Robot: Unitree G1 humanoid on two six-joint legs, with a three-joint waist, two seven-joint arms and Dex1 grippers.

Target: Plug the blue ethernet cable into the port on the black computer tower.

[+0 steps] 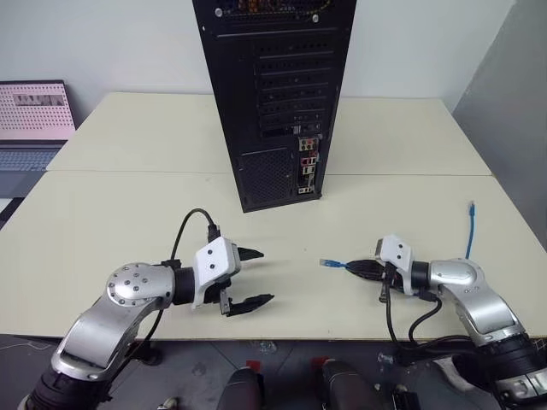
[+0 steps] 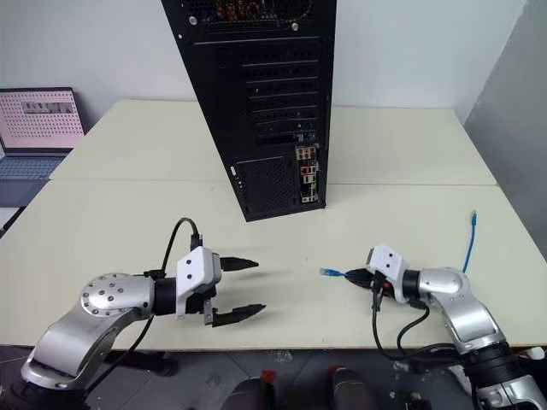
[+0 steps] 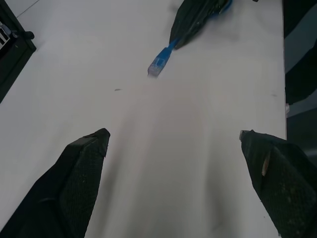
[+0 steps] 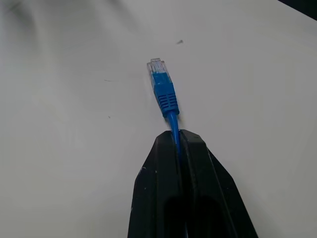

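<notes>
We see the right hand [image 1: 366, 268] clamped tight on the blue ethernet cable [image 4: 172, 120] just behind its plug, which pokes out to the left over the worktop [image 1: 128, 205]. The cable's other end lies far right (near the worktop's edge). Our left hand [image 1: 256, 275] hovers spread wide and empty, well left of the plug. The black computer tower [image 1: 273, 94] stands at the far centre, its port [image 1: 307, 170] in the coloured strip.

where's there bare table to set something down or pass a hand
Bare table lies left of the black computer tower, right of it, and between the tower and the two grippers. It is tighter between the open left gripper and the right gripper, shut on the blue ethernet cable.
</notes>
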